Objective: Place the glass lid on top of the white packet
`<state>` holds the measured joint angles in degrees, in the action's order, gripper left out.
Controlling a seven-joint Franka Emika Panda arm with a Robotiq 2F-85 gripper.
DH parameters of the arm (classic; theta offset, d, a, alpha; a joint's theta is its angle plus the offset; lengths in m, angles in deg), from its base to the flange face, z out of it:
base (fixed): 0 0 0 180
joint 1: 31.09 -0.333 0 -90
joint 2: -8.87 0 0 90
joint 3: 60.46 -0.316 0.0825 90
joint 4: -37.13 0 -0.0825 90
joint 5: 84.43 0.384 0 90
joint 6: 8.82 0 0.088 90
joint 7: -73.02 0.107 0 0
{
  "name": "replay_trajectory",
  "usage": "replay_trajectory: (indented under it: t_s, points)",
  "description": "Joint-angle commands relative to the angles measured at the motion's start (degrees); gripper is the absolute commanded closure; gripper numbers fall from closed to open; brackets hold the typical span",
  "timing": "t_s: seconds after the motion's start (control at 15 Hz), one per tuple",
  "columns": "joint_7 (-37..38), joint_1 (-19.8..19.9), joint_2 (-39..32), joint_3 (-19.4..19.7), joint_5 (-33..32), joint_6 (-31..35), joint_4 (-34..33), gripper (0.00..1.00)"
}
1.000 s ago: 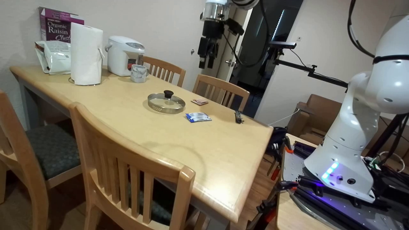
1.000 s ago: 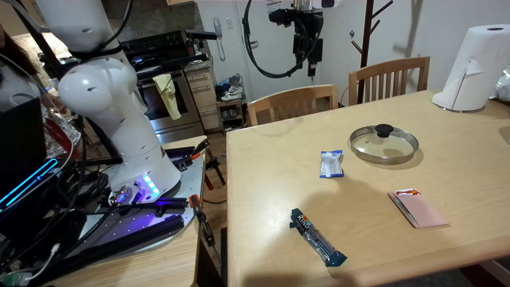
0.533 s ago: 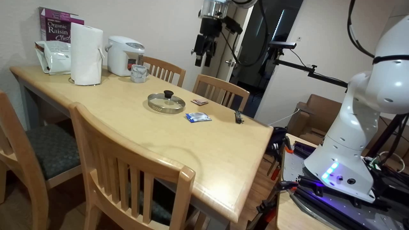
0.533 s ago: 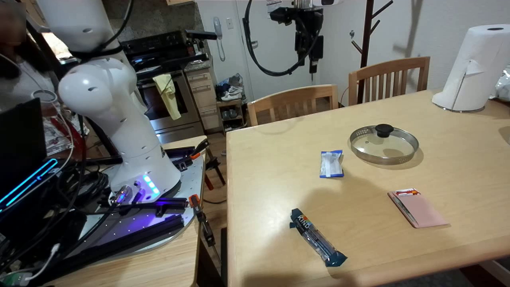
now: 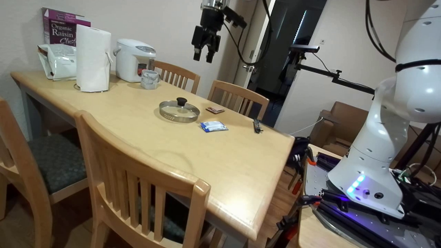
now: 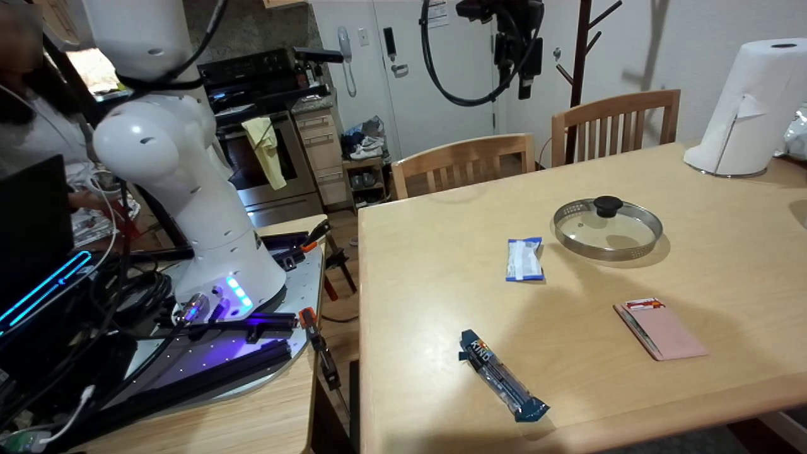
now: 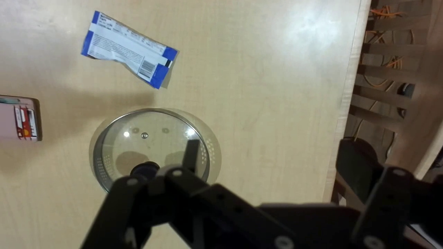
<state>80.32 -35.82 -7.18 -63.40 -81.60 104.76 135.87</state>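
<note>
A: Seen from the jaws, where is the glass lid [image 5: 176, 112]?

B: It lies flat on the wooden table [image 5: 155, 137], well below the gripper [image 5: 203, 58]. In the wrist view its knob [image 7: 143, 168] is to the left of the gap between the jaws — so I judge that the coming move should go that way, and down. The lid is round, it has no long axis.

A: Do the jaws hold something?

B: No, they stand wide apart with nothing between them.

A: And the white packet [image 5: 214, 126]?

B: In an exterior view it is just to the right of the lid and a little in front, not touching. In the wrist view its long axis slants down to the right.

A: Which containers do you see, from left to right?

B: In an exterior view, behind the lid and to its left: a white pouch [image 5: 60, 63], a raisin cereal box [image 5: 61, 31], a hot-water dispenser [image 5: 131, 62], a marbled mug [image 5: 150, 81]. Their contents I cannot see. To the right of the lid is a pink card wallet [image 5: 215, 110] — cards [image 7: 25, 121] show in its opening.
</note>
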Motion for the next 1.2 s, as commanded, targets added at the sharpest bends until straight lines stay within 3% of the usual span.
replay_trajectory:
  t_s: [0.0,0.47,0.67,1.13]
  points:
    - [1.3,0.2,-8.6,0.8,-0.5,-3.7,-9.3,0.0]
    - [1.6,-0.1,-23.0,1.3,0.6,-3.1,-18.9,0.0]
    - [-0.2,0.2,-26.6,0.9,0.8,-3.6,-22.2,0.0]
    - [8.2,-0.6,-30.7,1.5,2.1,-3.0,-27.7,0.0]
